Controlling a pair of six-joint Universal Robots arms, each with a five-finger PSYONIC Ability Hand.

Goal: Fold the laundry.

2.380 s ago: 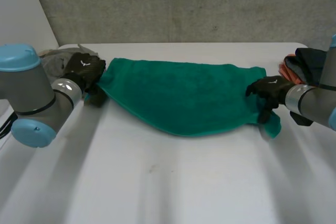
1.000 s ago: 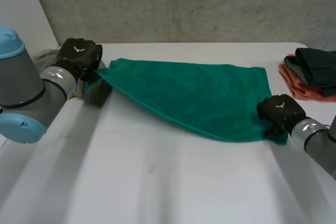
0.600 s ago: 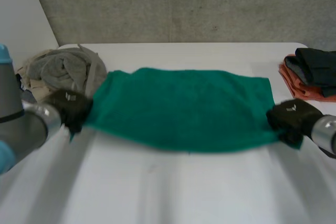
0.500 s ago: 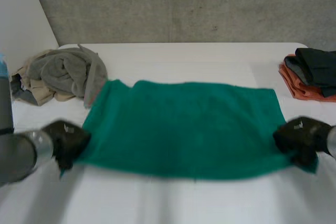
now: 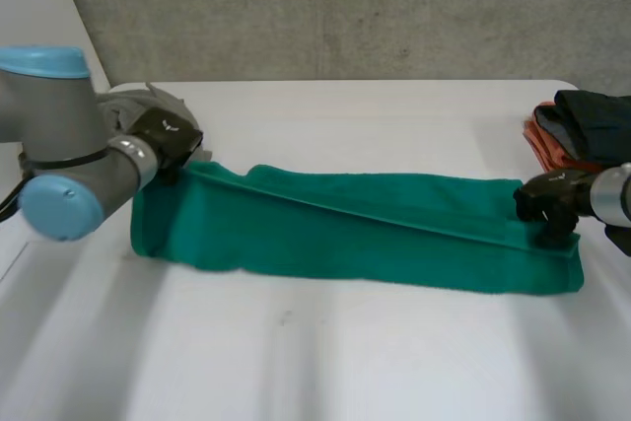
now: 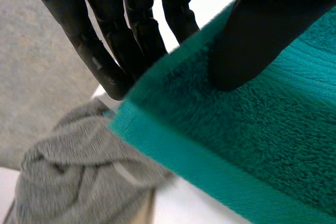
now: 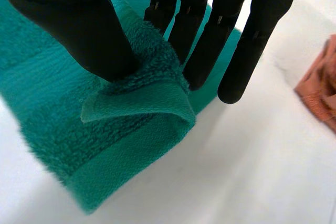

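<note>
We see the green towel (image 5: 355, 234) lying as a long band across the middle of the white counter (image 5: 325, 362), its upper layer raised along a slanting edge between the two hands. The left hand (image 5: 170, 135) pinches the towel's far left corner, thumb on top and fingers (image 6: 102, 51) beneath, just beside a grey heap of clothes (image 6: 68, 177). The right hand (image 5: 547, 202) clamps the upper layer's right corner between thumb and fingers (image 7: 199, 35), near a dark and orange folded stack (image 5: 577, 125).
</note>
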